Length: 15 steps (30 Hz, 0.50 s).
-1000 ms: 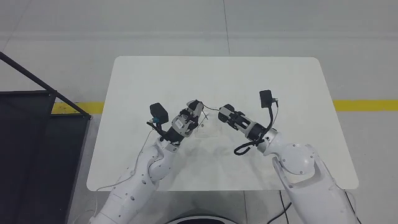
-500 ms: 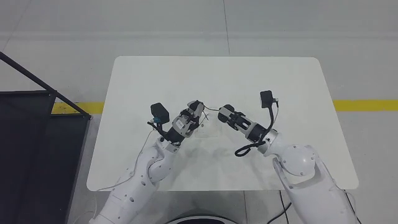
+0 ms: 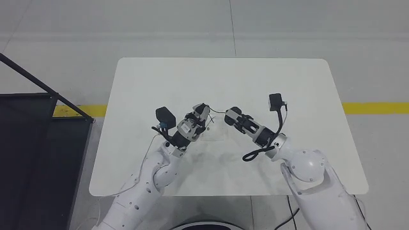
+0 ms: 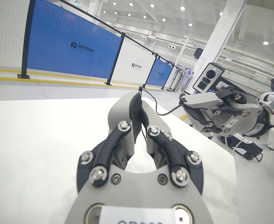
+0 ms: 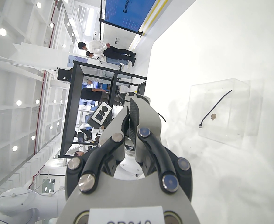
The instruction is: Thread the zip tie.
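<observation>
Pinching zip tie over table: L jaws clamp head end, R jaws clamp tail; wrist labels cropped.

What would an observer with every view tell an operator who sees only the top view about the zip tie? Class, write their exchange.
Observer: The left pincer is shut on the zip tie, whose head pokes out beyond it.
Operator: And the strap?
Observer: It curves across into the shut right pincer.
Operator: Anything below?
Observer: A clear box holding a second zip tie.
</observation>
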Each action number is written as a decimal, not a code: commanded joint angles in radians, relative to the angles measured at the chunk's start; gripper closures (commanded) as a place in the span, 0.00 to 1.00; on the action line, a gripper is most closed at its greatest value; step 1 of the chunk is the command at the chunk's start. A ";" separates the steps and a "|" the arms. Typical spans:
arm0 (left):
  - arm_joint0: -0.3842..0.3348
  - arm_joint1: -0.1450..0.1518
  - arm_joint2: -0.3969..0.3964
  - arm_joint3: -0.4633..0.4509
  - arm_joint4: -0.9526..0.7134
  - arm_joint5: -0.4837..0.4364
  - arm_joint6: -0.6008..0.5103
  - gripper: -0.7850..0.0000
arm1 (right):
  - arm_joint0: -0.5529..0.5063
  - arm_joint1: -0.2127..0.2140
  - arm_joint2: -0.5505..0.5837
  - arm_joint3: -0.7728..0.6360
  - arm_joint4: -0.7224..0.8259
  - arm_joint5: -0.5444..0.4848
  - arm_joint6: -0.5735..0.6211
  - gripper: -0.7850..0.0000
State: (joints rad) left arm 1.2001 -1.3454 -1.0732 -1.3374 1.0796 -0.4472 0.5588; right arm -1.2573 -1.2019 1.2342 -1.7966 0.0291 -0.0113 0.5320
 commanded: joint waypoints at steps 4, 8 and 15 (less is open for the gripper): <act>-0.003 -0.003 0.006 0.004 0.034 0.025 0.014 1.00 | -0.004 0.000 0.004 0.001 0.008 -0.016 -0.001 1.00; -0.005 -0.006 0.009 0.009 0.051 0.038 0.021 1.00 | -0.011 0.000 0.007 0.000 0.014 -0.033 -0.006 1.00; -0.008 -0.010 0.015 0.017 0.089 0.075 0.032 1.00 | -0.026 0.001 0.015 -0.001 0.032 -0.073 -0.008 1.00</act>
State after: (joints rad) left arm 1.1920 -1.3546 -1.0593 -1.3215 1.1639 -0.3764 0.5890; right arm -1.2826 -1.2011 1.2486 -1.7976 0.0589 -0.0812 0.5224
